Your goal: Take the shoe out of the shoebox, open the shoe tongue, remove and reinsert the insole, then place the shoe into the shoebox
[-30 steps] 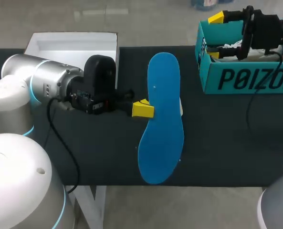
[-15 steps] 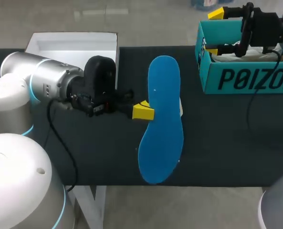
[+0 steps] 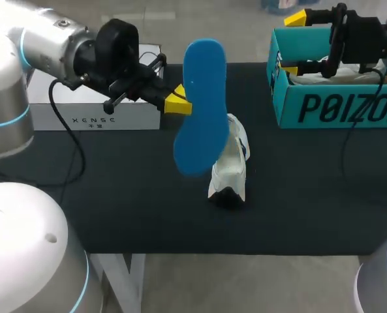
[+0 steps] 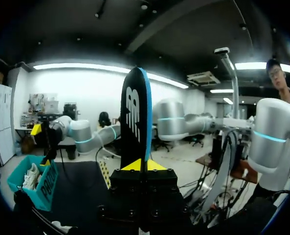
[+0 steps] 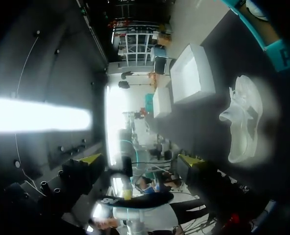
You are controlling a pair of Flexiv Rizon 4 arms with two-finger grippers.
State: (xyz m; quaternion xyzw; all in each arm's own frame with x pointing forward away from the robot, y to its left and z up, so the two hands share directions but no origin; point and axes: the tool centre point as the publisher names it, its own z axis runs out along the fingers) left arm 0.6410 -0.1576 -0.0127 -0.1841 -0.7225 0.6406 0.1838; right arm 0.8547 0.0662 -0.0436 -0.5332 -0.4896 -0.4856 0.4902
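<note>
Two yellow tips of L gripper clamped on blue insole, at its 9 o'clock edge in head view. Holds it clear of the dark table, near upright, one end toward 12, other end tilted toward 7. L wrist cam: L gripper pinching insole edge-on btwn both tips, dark underside on one side, blue face on the other.

White shoe lying on table abt mid-way across, just at 5 o'clock of insole and partly hidden behind it; dark patch at shoe's 6 o'clock end.

Teal shoebox at 2 o'clock on table, well apart from shoe, sth white inside.

R gripper at shoebox's 9 o'clock end, fingers wide apart: one tip above the far rim, other in the air above the box. Not touching the box.

R wrist cam: R gripper tips spread; shoe ahead on table, white box farther on, shoebox wall beside shoe.

White box at 10 o'clock of table in head view, under L arm. L wrist cam: shoebox off to one side of own fingers.
</note>
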